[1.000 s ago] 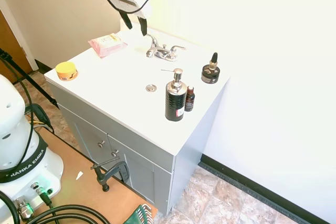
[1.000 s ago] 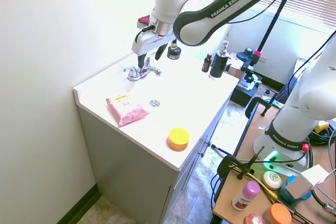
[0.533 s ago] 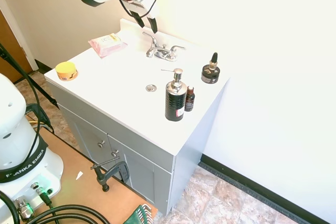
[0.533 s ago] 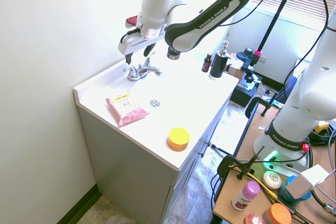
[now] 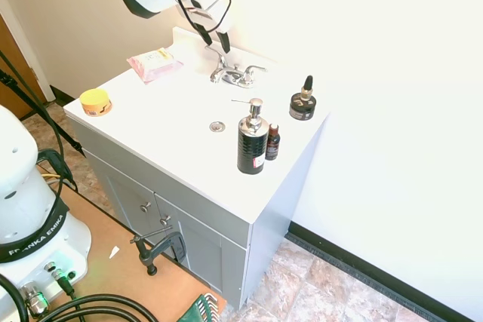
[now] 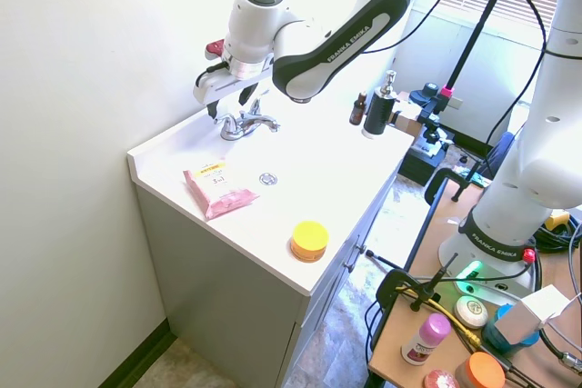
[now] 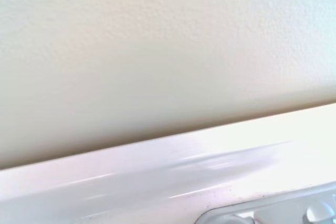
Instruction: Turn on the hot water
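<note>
First exterior view: chrome faucet at the back of the white vanity top, near the wall. Gripper just above the faucet's handle on the side toward the pink wipes pack, fingers apart, closed on nothing. Black soap pump well apart from the faucet, toward the front edge.

Second exterior view: same gripper poised over the faucet, jaws apart, tips close to the wallward handle.

Wrist view: only wall and backsplash, a sliver of chrome faucet base at the edge; handle not shown.

Risk, judged: alike handles, so easy to pick the cold one; fingertips slipping off the slim lever or striking the wall.
</note>
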`<state>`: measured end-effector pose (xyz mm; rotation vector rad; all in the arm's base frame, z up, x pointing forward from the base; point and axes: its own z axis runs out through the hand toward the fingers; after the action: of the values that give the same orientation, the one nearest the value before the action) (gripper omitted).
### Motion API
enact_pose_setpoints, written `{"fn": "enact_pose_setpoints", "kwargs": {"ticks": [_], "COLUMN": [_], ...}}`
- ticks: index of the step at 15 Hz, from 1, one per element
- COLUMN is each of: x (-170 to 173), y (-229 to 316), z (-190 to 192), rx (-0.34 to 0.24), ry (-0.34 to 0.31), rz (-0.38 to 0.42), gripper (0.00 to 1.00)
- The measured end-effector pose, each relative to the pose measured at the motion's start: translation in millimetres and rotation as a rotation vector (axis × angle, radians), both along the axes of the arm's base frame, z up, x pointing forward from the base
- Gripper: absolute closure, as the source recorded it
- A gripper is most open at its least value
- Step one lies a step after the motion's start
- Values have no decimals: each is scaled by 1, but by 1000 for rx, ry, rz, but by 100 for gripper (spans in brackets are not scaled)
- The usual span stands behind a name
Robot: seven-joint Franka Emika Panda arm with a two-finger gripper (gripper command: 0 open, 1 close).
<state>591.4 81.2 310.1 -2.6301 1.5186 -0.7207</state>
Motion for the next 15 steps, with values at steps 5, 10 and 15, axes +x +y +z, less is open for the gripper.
{"fn": "enact_pose_setpoints", "kwargs": {"ticks": [5, 10, 15], "x": [0, -9, -23], "y": [-4, -12, -23], "z": [-4, -13, -11], "rx": [8, -17, -66], "ry": [38, 141, 207], "rz": [-12, -4, -10], "gripper": [0, 0, 0]}}
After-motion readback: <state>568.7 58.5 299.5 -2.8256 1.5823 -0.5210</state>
